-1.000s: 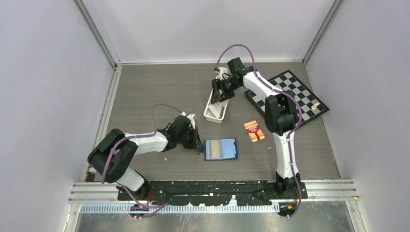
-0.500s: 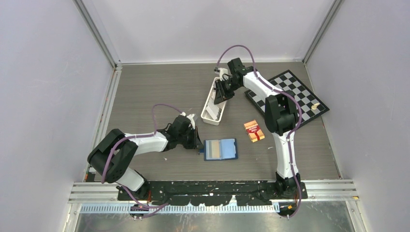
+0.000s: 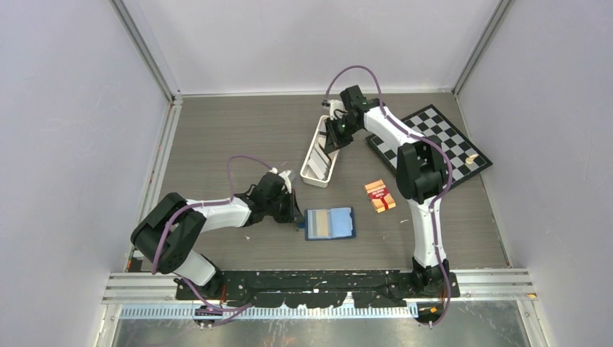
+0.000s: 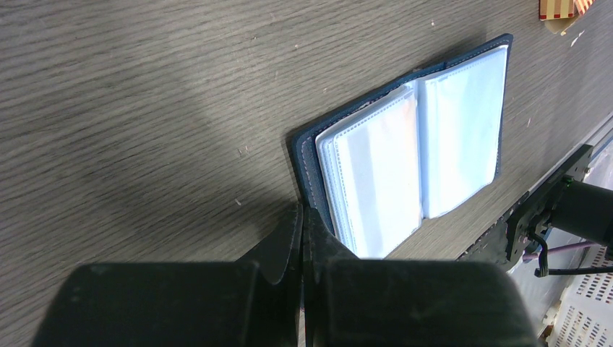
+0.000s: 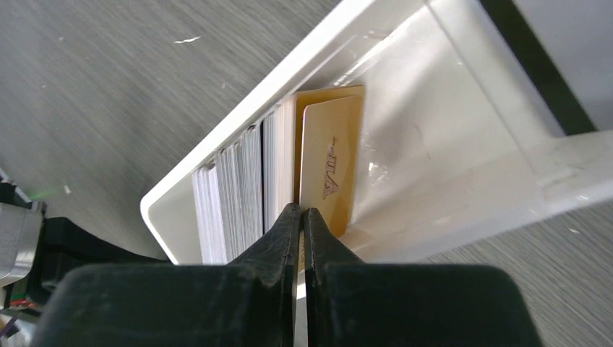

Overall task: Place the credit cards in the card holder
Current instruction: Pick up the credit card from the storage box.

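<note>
Tan credit card (image 5: 332, 155) at the white tray's (image 5: 470, 94) stack (image 5: 238, 181) end looks pinched in our right fingers (image 5: 285, 231), clenched left fingers (image 4: 280, 242) steady the open card holder (image 4: 405, 152) on the table (image 4: 144, 108); next, we should lift it straight out.

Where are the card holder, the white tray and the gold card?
card holder (image 3: 329, 223): top external view, on its open light-blue inside.
white tray (image 5: 289, 79): right wrist view, on its long side wall.
gold card (image 5: 334, 155): right wrist view, on its printed face.
</note>
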Available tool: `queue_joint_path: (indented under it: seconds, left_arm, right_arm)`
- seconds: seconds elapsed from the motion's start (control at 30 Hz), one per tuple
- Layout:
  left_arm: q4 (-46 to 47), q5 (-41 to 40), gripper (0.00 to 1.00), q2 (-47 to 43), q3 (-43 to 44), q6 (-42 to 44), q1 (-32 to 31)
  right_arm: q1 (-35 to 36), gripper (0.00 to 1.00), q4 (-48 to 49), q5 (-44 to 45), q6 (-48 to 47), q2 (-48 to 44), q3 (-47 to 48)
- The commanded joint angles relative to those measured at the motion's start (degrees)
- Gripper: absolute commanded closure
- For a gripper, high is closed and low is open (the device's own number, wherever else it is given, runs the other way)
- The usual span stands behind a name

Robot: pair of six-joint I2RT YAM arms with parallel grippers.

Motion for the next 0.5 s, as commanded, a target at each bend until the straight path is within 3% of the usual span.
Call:
queue_joint_path:
  seconds: [0.0, 0.27, 0.47]
  left_arm:
    - [-4.44, -3.91, 1.00, 0.80, -2.24, 2.01, 0.60]
    - [-4.57, -3.88, 1.00, 0.84, -2.19, 2.01, 0.72]
    - [-4.49, -3.75, 1.00, 1.10, -1.97, 2.02, 0.71]
  right_arm:
    - [0.65, 0.98, -0.13, 5.95, 0.76, -4.73, 0.34]
    - [1.17, 0.99, -0.28, 9.20, 0.76, -3.94, 0.69]
    - [5.24, 1.00, 0.89, 22.15, 0.01, -4.28, 0.58]
